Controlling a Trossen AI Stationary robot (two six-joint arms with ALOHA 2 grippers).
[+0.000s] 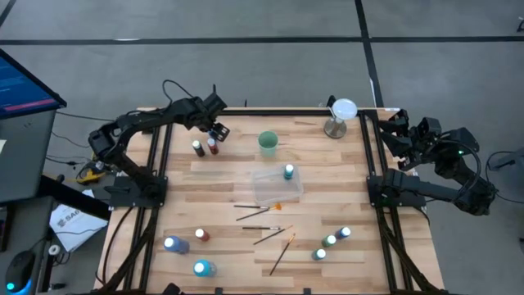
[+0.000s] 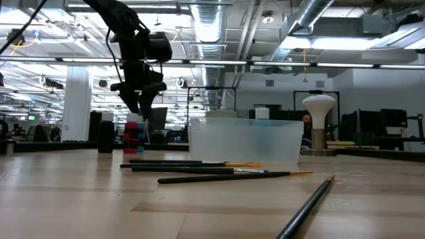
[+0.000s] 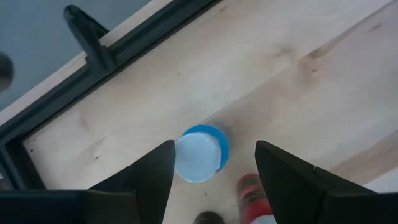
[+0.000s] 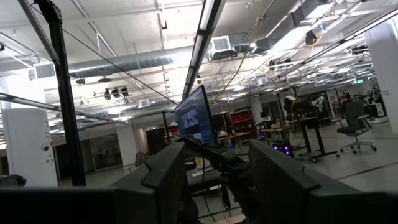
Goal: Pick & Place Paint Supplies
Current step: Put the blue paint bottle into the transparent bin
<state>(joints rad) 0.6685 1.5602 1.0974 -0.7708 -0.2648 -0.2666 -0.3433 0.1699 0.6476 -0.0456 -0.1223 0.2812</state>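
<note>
Blue, with a pale cap, a small paint bottle (image 3: 200, 154) stands upright on the worktop (image 1: 327, 164), its long axis vertical and its cap pointing straight up at the left tool (image 3: 211, 163). That tool hangs over the bottle with its fingers spread wide, one on either side of the cap and clear of it, holding nothing. Taking the clear plastic tray (image 1: 277, 185) as the landmark, this bottle is well off toward the worktop's far left corner, in a little group with a red bottle (image 1: 213, 146) and a dark bottle (image 1: 198, 148) just beside it. One blue bottle (image 1: 289, 171) stands upright inside the tray. Several thin paintbrushes (image 1: 258, 208) lie flat just in front of the tray, long axes mostly running across the worktop, two (image 1: 282, 252) slanted. More bottles (image 1: 332, 240) stand farther forward of the tray. The right tool (image 4: 214, 180) rests off the worktop, well to the tray's right, pointing out into the room, fingers apart and empty.
</note>
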